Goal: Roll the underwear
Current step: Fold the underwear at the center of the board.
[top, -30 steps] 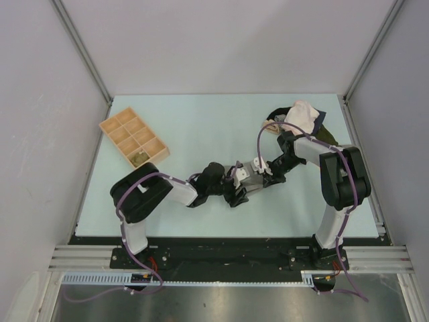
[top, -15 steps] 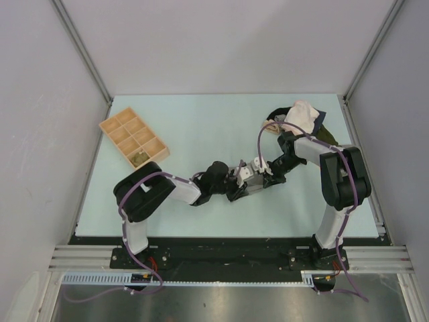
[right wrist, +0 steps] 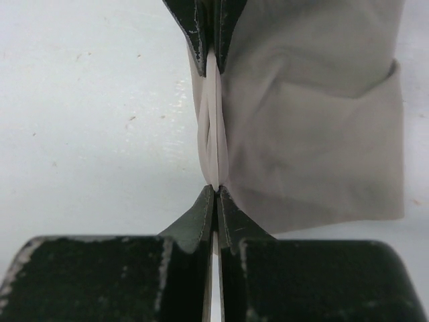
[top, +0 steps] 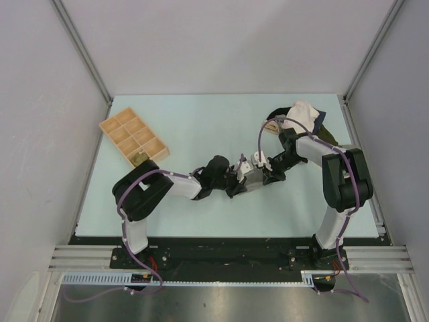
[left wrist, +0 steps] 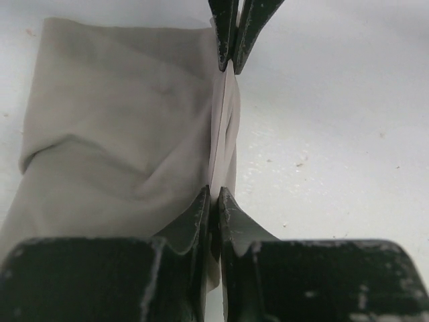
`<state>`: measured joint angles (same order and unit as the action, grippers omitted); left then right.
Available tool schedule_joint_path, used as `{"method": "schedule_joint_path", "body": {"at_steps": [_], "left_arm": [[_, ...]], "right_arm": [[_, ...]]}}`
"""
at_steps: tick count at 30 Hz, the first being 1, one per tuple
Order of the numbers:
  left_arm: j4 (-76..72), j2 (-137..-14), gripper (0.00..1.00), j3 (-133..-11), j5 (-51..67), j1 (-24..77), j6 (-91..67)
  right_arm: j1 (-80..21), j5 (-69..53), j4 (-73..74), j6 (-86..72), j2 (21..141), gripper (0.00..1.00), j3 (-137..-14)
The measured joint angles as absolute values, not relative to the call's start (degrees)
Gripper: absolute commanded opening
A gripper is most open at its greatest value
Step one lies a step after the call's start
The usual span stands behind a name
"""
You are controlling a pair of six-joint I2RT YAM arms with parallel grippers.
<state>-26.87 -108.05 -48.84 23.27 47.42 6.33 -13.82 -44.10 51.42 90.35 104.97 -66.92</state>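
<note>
The taupe-grey underwear (top: 252,175) lies partly folded on the table near the middle, held between my two grippers. In the left wrist view the underwear (left wrist: 120,134) spreads to the left, and my left gripper (left wrist: 214,202) is shut on its folded right edge. In the right wrist view the underwear (right wrist: 315,127) spreads to the right, and my right gripper (right wrist: 214,198) is shut on its bunched left edge. From above, the left gripper (top: 236,182) and the right gripper (top: 265,172) face each other closely across the cloth.
A pile at the back right holds a pale pink-white garment (top: 303,115) and a dark olive-black garment (top: 328,136). A tan compartment tray (top: 133,139) sits at the left, with a small rolled item (top: 139,158) in one near cell.
My left gripper has closed onto the underwear's edge. Both grippers and the cloth have shifted slightly to the right and away from the arm bases.
</note>
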Motion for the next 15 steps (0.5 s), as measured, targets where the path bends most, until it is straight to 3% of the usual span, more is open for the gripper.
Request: {"method": "schedule_joint_path", "body": {"at_steps": [15], "left_arm": [[-14.1,-108.0,0.13,-60.4,27.2,39.5,6.3]], "right_arm": [[-13.8,-42.5,47.2,76.4,110.0,0.04,-78.0]]}}
